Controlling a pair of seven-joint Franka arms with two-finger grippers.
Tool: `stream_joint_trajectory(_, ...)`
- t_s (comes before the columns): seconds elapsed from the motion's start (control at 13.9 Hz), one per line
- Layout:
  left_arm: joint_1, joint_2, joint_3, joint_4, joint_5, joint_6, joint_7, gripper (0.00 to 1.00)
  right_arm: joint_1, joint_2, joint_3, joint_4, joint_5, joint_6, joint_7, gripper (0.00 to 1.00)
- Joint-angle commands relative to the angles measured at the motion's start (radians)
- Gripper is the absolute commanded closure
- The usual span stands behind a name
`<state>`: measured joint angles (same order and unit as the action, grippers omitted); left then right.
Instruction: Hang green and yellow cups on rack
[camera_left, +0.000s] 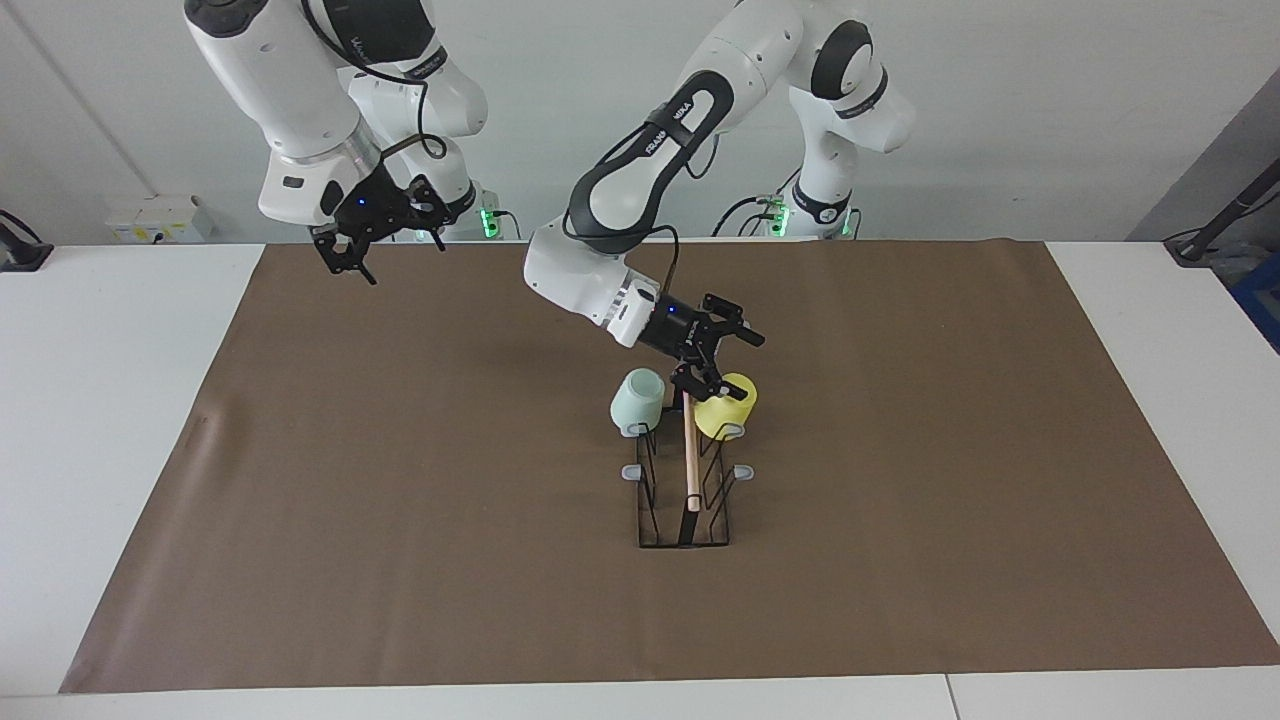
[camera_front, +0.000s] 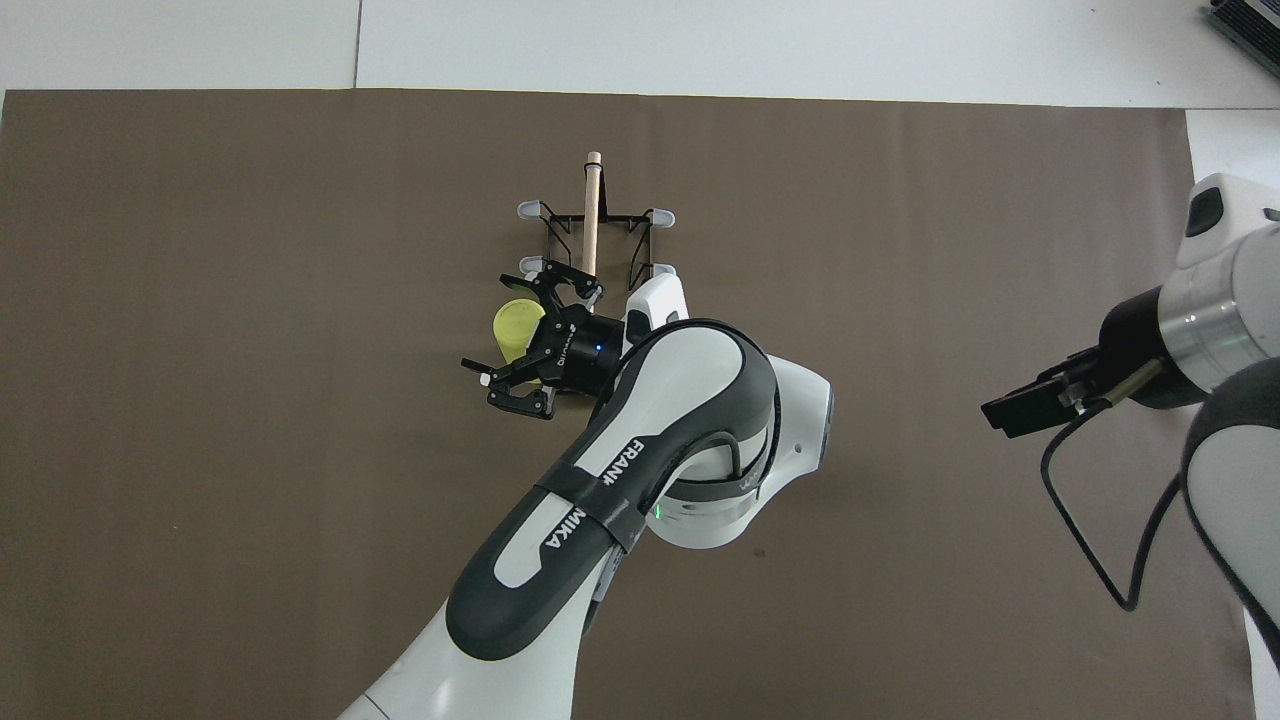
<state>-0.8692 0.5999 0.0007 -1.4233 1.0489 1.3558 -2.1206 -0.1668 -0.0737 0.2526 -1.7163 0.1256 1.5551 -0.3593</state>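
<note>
Both cups parked on rack prongs at 12 o'clock; left gripper wide open, empty; right gripper idle, open.

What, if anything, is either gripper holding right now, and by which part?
Nothing is held. The left gripper stands open just above the yellow cup, which hangs on the rack. The right gripper, also open, waits over the mat's edge.

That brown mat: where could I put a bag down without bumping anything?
The brown mat is bare at both arms' ends and along its edge farthest from the robots. It is crowded mid-mat: the rack carries the green cup and yellow cup, with the open left gripper just above them.
</note>
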Motion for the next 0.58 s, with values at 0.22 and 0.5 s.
stream_joint_trajectory(0.22,0.107,-0.122,0.004,0.029,-0.07,0.031,0.115,0.0,0.103,0.005,-0.077,-0.005,-0.075,0.092,0.253,0.0)
stream_joint_trajectory(0.5,0.231,-0.29,0.004,-0.028,-0.199,0.157,0.215,0.0,0.297,0.078,-0.31,0.065,-0.096,0.12,0.25,0.0)
